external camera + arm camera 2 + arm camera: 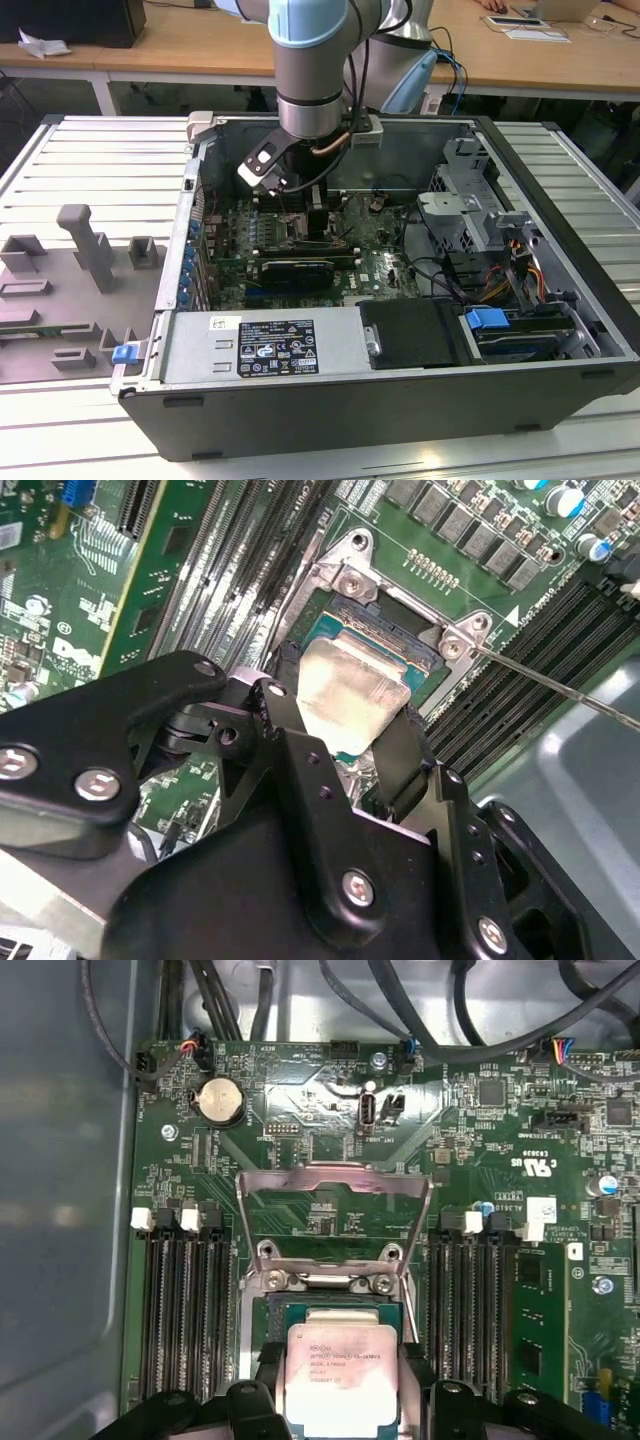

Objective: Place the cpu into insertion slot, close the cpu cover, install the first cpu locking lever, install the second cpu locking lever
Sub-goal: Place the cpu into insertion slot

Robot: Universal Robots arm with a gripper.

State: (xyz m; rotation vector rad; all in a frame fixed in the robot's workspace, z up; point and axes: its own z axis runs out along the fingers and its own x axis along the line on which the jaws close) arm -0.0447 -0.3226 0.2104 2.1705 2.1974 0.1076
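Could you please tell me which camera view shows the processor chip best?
The first wrist view: the chip faces the camera squarely, its silvery top held in the claw. The second wrist view sees it slanted, partly behind the claw. In the exterior view the arm stands over that spot.
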